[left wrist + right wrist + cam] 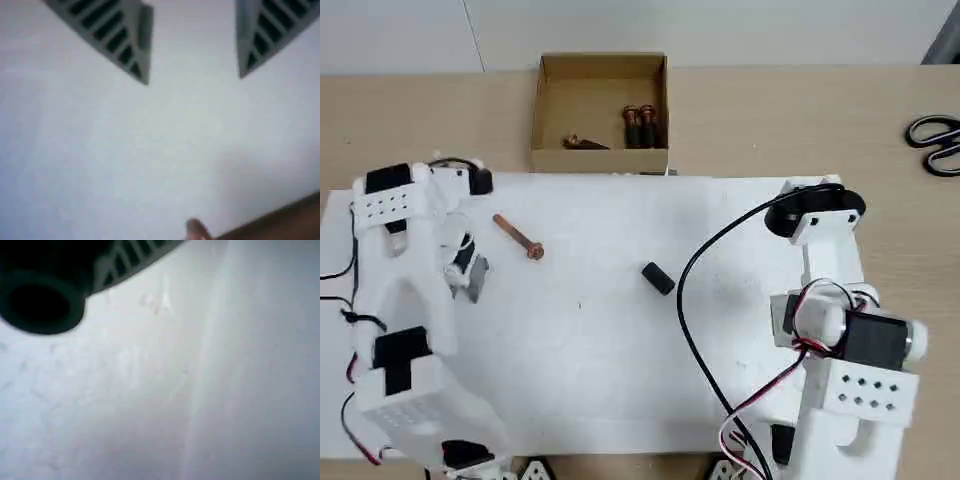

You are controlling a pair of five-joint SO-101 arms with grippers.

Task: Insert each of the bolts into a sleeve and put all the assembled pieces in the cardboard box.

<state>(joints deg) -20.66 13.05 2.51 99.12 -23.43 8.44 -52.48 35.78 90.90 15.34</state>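
My left gripper (194, 72) hangs with jaws apart, low over the white mat (600, 350), its arm beside the copper bolt (519, 236). I can't tell the right gripper's (788, 320) state. The black sleeve (658, 278) lies mid-mat, and assembled pieces (640, 126) lie in the cardboard box (600, 160).

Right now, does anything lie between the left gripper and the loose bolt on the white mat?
Nothing visible does. The bolt lies on bare white mat close beside the left gripper, whose fingers are open. The black sleeve lies farther off, beyond the bolt.
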